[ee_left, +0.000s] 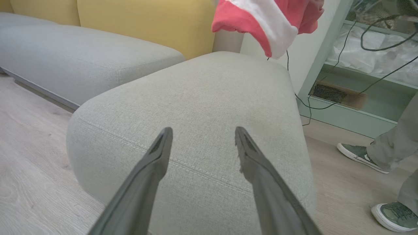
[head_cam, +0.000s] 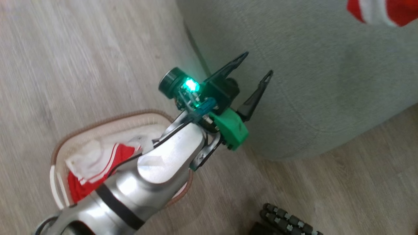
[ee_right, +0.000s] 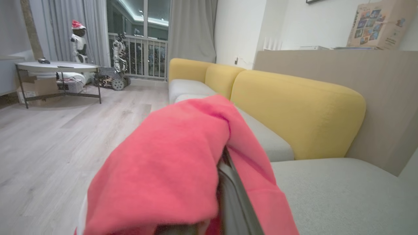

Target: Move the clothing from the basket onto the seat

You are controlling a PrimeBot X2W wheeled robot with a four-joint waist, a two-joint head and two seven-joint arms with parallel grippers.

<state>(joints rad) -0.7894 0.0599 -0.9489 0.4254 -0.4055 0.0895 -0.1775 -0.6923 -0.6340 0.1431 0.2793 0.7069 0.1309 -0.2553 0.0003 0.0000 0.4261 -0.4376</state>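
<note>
- The right tool (ee_right: 225, 176), clenched on a red garment (ee_right: 169, 156) with a white panel, held it in the air above the far part of the grey-green seat (head_cam: 326, 81). The cloth draped over the tool's fingers and hid most of them.
- The left tool (head_cam: 257, 63) hung released and empty, jaws spread wide, above the seat's near rounded corner and touching nothing.
- The basket (head_cam: 107, 121) stood on the wooden floor (head_cam: 81, 65) just beside the seat, partly behind the left forearm. More red and white clothing (head_cam: 121, 152) lay bunched inside it.
- A person's shoes (ee_left: 357, 155) stood on the floor past the seat's far side, near a pale green shelf unit (ee_left: 359, 107).
- The step in hand appeared to be the carry: one piece was clear of the basket and over the seat, but not yet set down.
- The next move would likely call for lowering the right tool until the garment gathered on the cushion, well in from the edge. The jaws would then need to open and the fingers draw out without dragging the thin cloth back off.
- With clothing left in the basket, the task looked only partly done. The free left tool was the nearer one for a further reach down into it.
</note>
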